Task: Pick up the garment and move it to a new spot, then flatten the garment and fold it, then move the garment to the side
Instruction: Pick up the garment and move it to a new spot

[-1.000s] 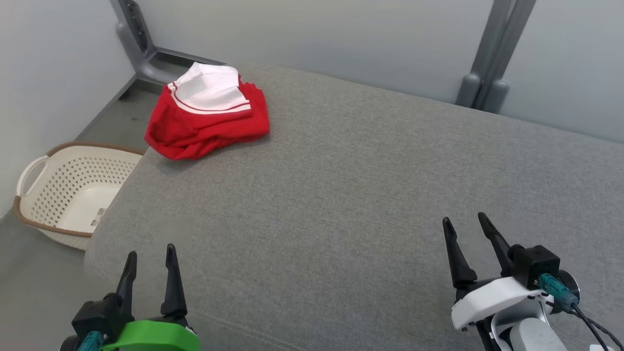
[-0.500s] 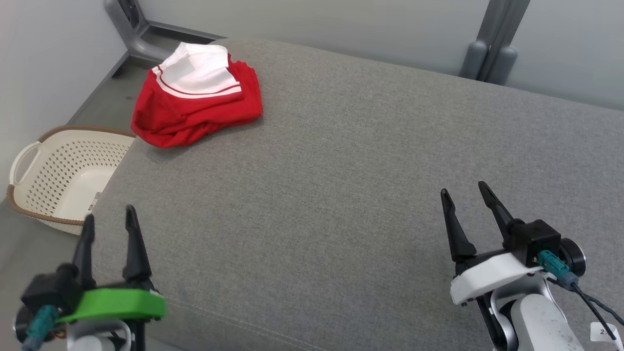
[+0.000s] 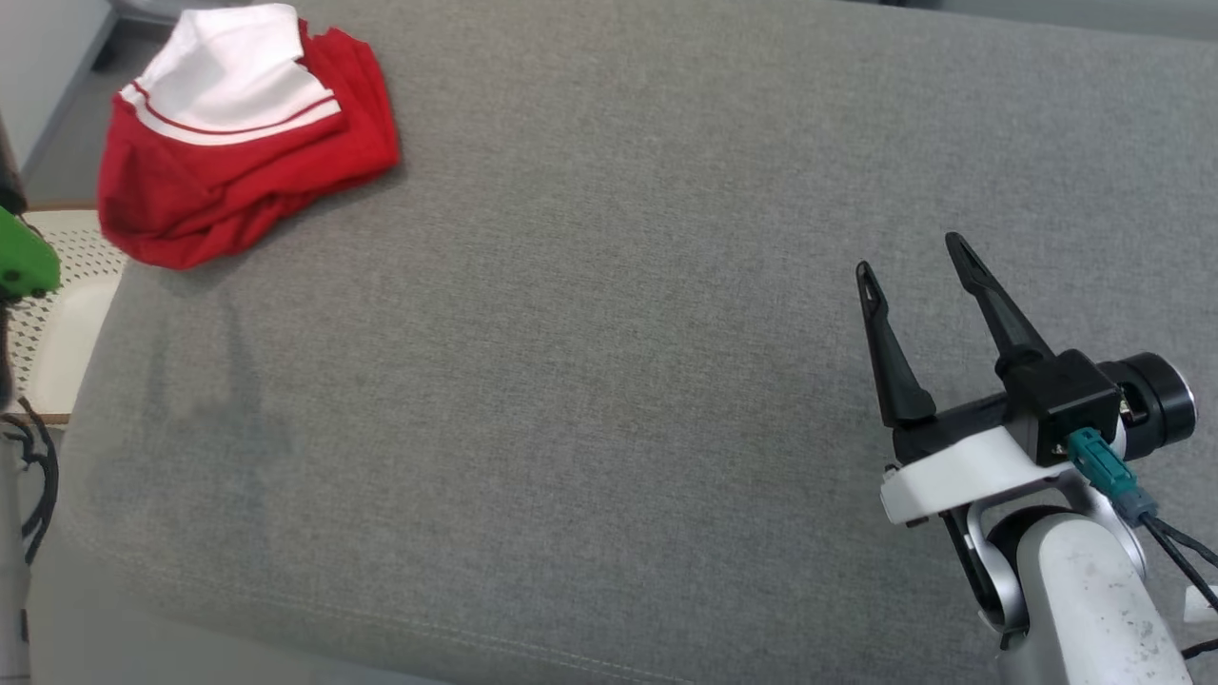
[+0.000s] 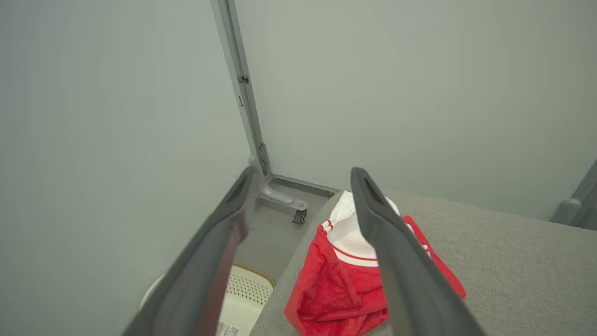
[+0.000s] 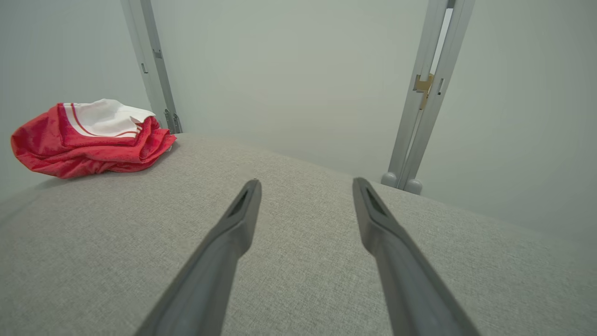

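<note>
Your right gripper spread over grey cushion; garment well ahead-left. Left gripper spread, basket below, pale wall ahead.

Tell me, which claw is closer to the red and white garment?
The left gripper, on the green mount: the red and white garment lies just ahead of it. The right gripper hovers far across the grey cushion.

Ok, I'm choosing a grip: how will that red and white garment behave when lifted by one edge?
Probably floppy: the garment lies in soft bunched folds, so it should droop and unfold. Likely light, being thin cloth. Pushed, it may crumple rather than slide on the textured grey cushion.
</note>
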Tool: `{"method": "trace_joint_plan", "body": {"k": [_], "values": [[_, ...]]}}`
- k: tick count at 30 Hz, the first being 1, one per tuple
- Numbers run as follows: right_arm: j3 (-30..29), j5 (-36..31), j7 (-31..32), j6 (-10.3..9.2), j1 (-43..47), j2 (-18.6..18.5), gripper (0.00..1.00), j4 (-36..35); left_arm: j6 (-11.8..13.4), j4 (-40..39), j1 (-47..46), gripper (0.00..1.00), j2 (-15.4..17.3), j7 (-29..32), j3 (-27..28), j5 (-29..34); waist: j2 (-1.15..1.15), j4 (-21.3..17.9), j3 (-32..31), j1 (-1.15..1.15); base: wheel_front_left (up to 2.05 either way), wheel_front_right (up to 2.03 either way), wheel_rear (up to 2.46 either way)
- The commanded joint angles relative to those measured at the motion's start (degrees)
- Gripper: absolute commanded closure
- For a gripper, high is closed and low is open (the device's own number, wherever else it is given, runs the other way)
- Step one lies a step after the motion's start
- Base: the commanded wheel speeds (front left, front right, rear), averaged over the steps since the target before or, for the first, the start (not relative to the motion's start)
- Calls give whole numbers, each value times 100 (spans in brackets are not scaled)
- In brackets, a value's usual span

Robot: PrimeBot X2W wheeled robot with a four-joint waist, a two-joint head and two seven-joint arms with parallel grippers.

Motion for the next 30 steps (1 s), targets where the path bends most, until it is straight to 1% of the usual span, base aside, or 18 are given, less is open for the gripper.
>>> {"method": "trace_joint_plan", "body": {"k": [1,4,8,12,16,17,18,19,20,21,24,26,30], "values": [[31,-74,66,-8,-73,-17,0,-138,22,237,-234,0,84,191,13,-40,0,-518,637,0,0,0,0],[30,-198,202,-8,-23,-17,0,-453,-24,884,-575,0,207,632,-103,-17,0,-673,905,0,0,0,0],[-51,-298,313,-8,34,-16,0,-731,-45,1533,-898,0,235,893,-111,-128,0,-790,1201,0,0,0,0],[-75,-299,276,-8,14,-15,0,-871,105,2013,-1040,0,292,1043,-91,-151,0,-851,1375,0,0,0,0],[-57,-242,211,-8,-9,-15,0,-891,335,2373,-1137,0,426,965,-39,-75,0,-878,1443,0,0,0,0],[-50,-222,194,-8,-20,-15,0,-889,361,2444,-1147,20,456,943,-42,-55,0,-882,1447,0,0,0,0],[-46,-207,168,-8,-34,-15,0,-880,411,2522,-1170,51,486,934,-33,-54,0,-885,1447,0,0,0,0],[-44,-203,160,-8,-49,-15,0,-866,467,2581,-1198,60,499,909,-26,-42,0,-886,1443,0,0,0,0],[-43,-187,143,-8,-60,-15,0,-847,516,2653,-1228,79,500,882,-19,-37,0,-885,1434,0,0,0,0],[-41,-171,121,-8,-66,-15,0,-829,561,2714,-1239,100,502,894,-10,-43,0,-883,1420,0,0,0,0],[-20,-135,67,-8,-103,-15,0,-756,590,2875,-1237,100,519,889,-41,-37,0,-888,1360,0,0,0,0],[-14,-99,24,-8,-106,-16,0,-703,628,2909,-1231,100,530,776,-43,-23,0,-897,1298,0,0,0,0],[-32,-46,-77,-8,-123,-15,0,-599,543,2882,-1292,100,518,571,-68,-48,0,-930,1113,0,0,0,0]]}}
